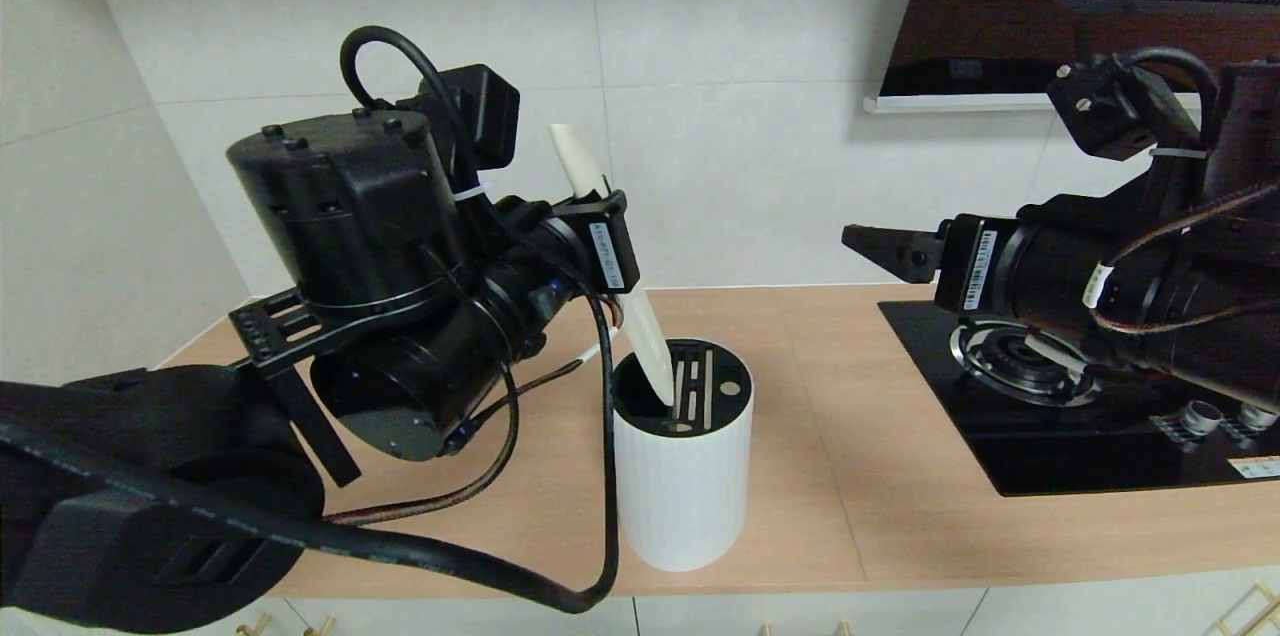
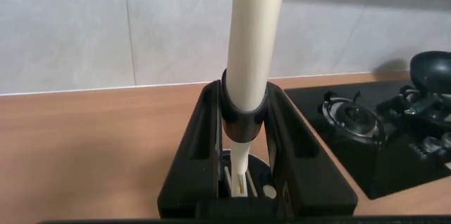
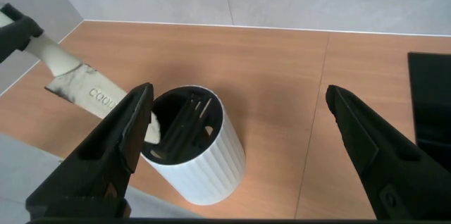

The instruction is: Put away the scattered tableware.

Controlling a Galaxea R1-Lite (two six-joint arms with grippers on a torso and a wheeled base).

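- Counter (image 1: 830,476): bare wood between the white holder (image 1: 683,491) and the cooktop (image 1: 1040,436). My right gripper (image 1: 885,252) hangs above this gap, fingers spread wide.
- Holder: upright near the counter's front edge. Its large opening is taken by the tilted knife (image 1: 645,341), which my left gripper (image 1: 608,241) clamps by the handle. The narrow slots alongside look free, though they are too dark to be sure.
- Cooktop: raised burner grate, on my right.
- Range hood (image 1: 1000,16): overhangs the cooktop and caps the headroom there.
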